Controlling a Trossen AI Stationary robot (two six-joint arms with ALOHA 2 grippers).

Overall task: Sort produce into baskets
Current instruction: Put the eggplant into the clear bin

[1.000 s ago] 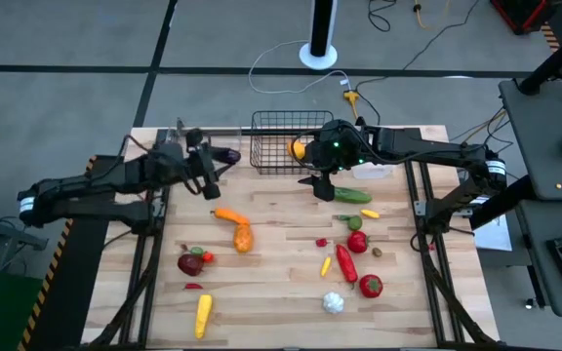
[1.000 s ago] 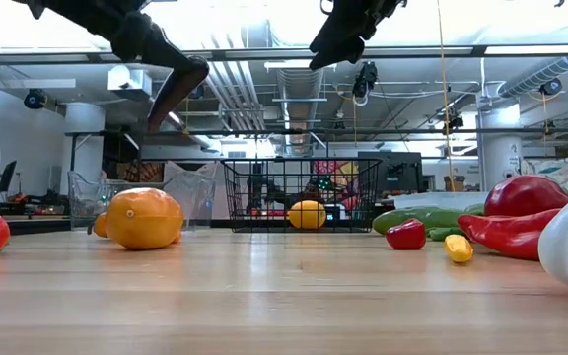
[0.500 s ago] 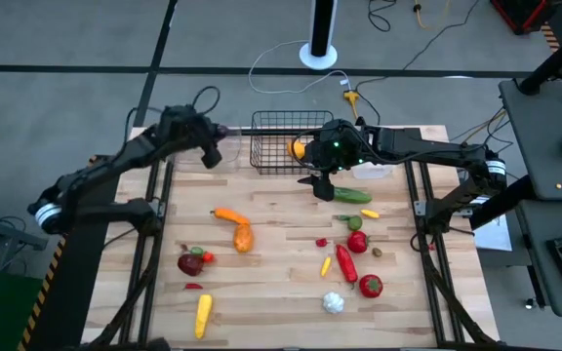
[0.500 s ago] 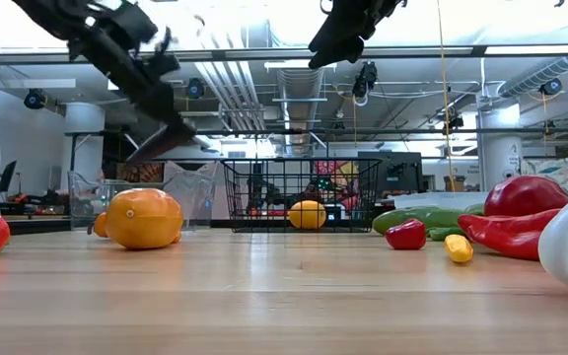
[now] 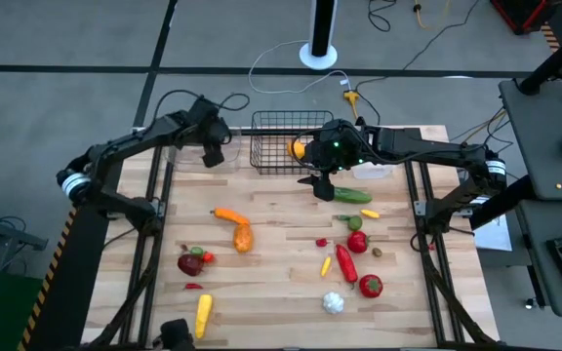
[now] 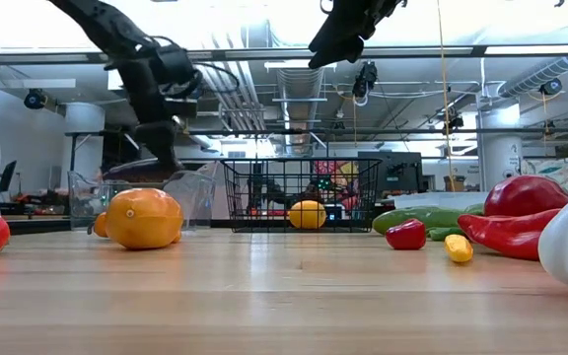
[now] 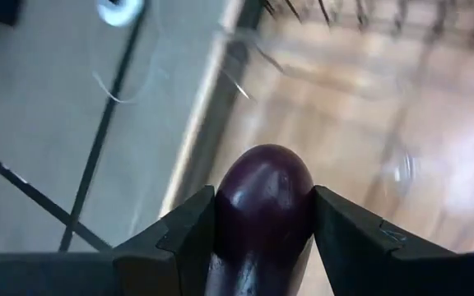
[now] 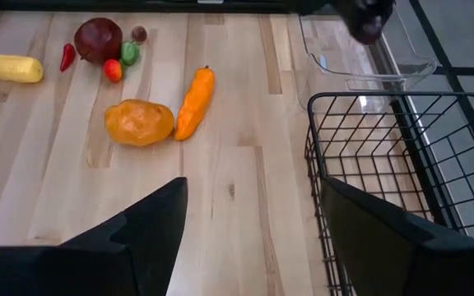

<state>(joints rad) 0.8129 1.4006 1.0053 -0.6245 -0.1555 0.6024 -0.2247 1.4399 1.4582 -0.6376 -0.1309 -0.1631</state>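
The left gripper (image 7: 262,238) is closed on a purple eggplant (image 7: 263,205); in the left wrist view the round dark end of the eggplant sticks out between the two fingers, which press on both its sides. In the high view this left gripper (image 5: 213,146) hangs at the far left part of the table (image 5: 281,283), just beside the black wire basket (image 5: 279,138), over a clear plastic bin (image 8: 369,62) that stands next to the basket. The right gripper (image 5: 322,185) waits above the table, near the front side of the basket and close to the green cucumber (image 5: 352,195); its fingers stand apart and hold nothing. One yellow-orange fruit (image 6: 307,214) lies inside the basket. On the table lie the carrot (image 5: 228,215), the orange (image 5: 242,237), the corn (image 5: 203,314), a long red pepper (image 5: 345,263), a tomato (image 5: 370,286) and the white garlic (image 5: 333,303).
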